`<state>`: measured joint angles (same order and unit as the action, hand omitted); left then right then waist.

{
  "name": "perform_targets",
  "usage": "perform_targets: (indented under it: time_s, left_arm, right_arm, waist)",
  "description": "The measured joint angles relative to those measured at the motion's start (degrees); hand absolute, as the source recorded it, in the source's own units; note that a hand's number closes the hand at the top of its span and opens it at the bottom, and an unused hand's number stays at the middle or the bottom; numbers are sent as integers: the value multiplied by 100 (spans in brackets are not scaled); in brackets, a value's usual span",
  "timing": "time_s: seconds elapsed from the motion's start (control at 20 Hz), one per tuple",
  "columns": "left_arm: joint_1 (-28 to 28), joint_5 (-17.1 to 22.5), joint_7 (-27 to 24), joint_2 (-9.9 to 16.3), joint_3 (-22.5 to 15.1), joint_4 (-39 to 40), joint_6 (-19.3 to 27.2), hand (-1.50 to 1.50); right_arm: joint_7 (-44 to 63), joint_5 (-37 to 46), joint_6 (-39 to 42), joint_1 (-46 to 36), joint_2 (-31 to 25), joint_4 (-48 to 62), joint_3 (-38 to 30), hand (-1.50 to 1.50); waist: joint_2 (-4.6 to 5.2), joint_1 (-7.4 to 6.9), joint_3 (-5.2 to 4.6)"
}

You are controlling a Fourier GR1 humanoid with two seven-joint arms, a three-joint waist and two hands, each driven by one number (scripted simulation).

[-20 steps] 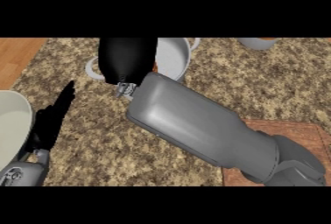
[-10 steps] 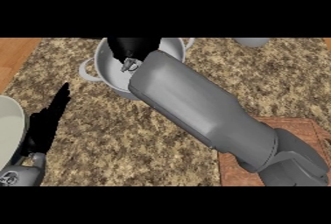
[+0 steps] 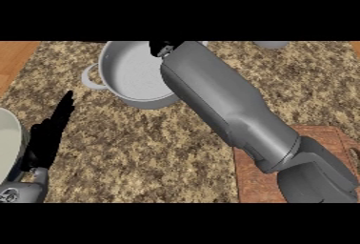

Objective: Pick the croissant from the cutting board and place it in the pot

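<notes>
The grey pot (image 3: pixel 126 71) stands on the speckled counter at the upper left of centre, and the part of its inside that shows is bare. My right forearm runs from the lower right across the pot's right rim. Only a black bit of my right hand (image 3: pixel 163 47) shows at the picture's top; the rest is cut off. The croissant is not visible anywhere. The brown cutting board (image 3: pixel 255 183) lies at the lower right, partly under my arm. My left hand (image 3: pixel 48 136) rests open at the left, fingers straight and pointing up.
A pale round plate (image 3: pixel 7 143) sits at the left edge beside my left hand. A small grey object (image 3: pixel 271 45) shows at the top right. Wooden surface (image 3: pixel 14 57) borders the counter at the upper left.
My right arm has stretched farther up over the pot, and its hand has slid mostly out of the top. More of the pot's inside shows. The left hand has barely shifted.
</notes>
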<state>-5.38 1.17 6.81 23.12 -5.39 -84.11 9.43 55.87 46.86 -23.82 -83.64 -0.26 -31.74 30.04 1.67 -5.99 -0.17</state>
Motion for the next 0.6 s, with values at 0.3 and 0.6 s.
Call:
perform_targets:
  time_s: [0.3, 0.6]
  left_arm:
    - [-39, 23, -52, 37, 71, 27, -76, 0]
    - [-31, -7, -33, -16, 42, -64, -60, 0]
  right_arm:
    - [-481, -117, -286, -34, 17, 947, -143, 150]
    - [-991, -572, -811, 117, 18, 1350, -682, -150]
  waist:
    - [50, -51, 0]
    - [100, -115, 8]
